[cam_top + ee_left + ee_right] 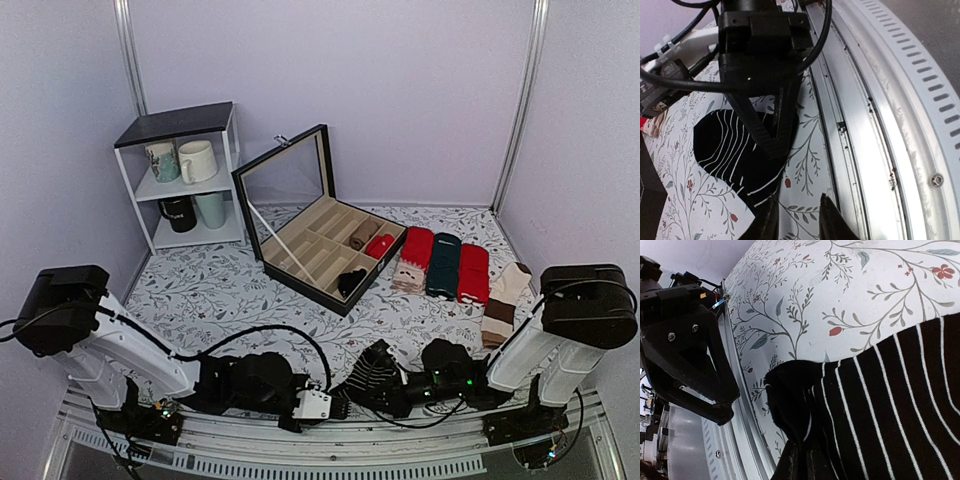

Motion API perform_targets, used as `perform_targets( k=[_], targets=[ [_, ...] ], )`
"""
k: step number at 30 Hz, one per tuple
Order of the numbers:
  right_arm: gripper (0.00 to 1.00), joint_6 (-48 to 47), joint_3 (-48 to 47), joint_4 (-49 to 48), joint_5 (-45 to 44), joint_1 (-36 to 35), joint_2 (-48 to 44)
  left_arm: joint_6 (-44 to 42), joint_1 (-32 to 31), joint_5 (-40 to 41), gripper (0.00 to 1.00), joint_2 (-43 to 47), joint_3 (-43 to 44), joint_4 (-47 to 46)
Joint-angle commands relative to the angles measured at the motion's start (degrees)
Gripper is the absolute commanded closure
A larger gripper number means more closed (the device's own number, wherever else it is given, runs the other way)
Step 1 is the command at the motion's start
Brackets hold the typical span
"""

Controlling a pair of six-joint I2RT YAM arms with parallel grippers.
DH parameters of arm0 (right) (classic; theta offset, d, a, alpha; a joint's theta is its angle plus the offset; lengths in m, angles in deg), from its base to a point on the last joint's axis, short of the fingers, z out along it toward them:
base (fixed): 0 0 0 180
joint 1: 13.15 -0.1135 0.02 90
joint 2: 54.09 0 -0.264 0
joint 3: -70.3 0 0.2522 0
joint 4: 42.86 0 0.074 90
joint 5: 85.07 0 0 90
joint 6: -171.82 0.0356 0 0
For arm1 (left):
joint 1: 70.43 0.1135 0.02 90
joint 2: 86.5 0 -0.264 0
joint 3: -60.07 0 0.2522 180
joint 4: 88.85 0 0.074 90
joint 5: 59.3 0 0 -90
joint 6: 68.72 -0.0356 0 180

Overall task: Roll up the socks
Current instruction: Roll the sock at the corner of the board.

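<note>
The black fabric socks with thin white stripes [890,405] run off the right wrist view's right and bottom edges, their bunched fold covering the tips of the right gripper [801,467]. The left gripper [799,224] is cut by its own view's bottom edge. From above, the grippers partly hide the socks.

walls [400,90]: pale lilac | table [200,290]: floral cloth | shelf [176,124]: white-framed, back-left corner

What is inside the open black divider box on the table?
The box holds three sock rolls, each in its own compartment: a tan roll, a red roll, a black roll. Its near wall partly hides the front compartments' floors.
</note>
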Motion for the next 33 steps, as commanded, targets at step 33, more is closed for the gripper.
perform_targets(
  k=[33],
  targets=[
    [0.97,1.1,1.0,19.2,4.5,0.0,3.5,-8.7,0.3,7.6,0.6,-11.7,8.0,0.2]
  ],
)
